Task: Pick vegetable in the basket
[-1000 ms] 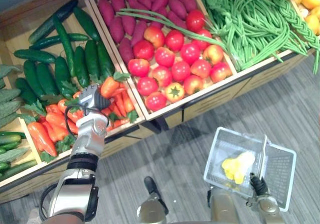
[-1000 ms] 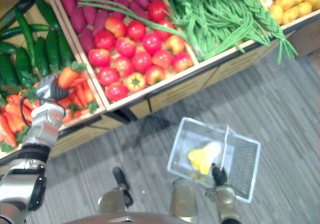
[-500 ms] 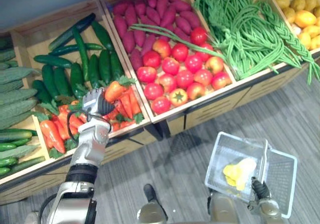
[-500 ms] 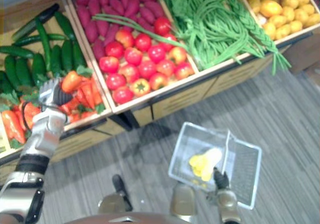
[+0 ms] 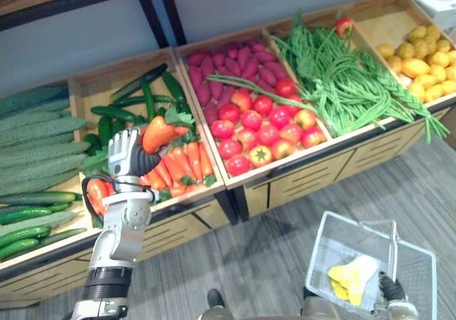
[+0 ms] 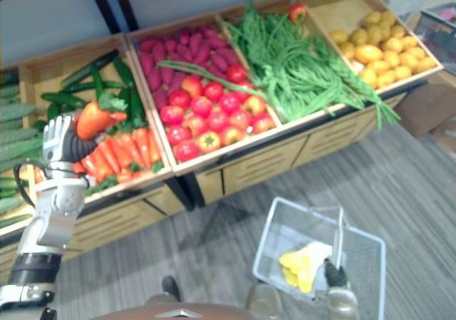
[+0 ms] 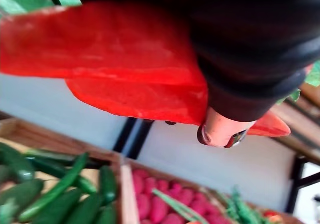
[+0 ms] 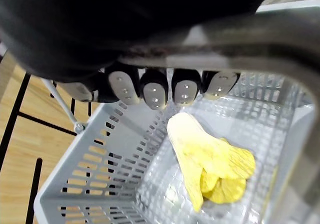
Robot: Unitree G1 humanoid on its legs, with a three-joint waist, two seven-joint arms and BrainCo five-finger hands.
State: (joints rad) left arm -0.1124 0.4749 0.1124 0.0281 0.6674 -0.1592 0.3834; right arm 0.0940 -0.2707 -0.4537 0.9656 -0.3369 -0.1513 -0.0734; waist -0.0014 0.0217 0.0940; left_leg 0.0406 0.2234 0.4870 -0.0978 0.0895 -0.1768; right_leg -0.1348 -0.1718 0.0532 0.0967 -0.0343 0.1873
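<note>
Leafy orange carrot (image 5: 158, 133) in left hand (image 5: 125, 157); white basket (image 5: 322, 249) in right hand (image 8: 155, 88).

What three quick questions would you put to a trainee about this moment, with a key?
1. Multiple choice: the left hand is shut on A) a tomato, B) a carrot, C) a cucumber.
2. True or false: the basket is empty.
3. Fill in: the right hand curls round the basket's ____.
Key: 1 B. 2 False: a yellow item lies in it. 3 handle.
</note>
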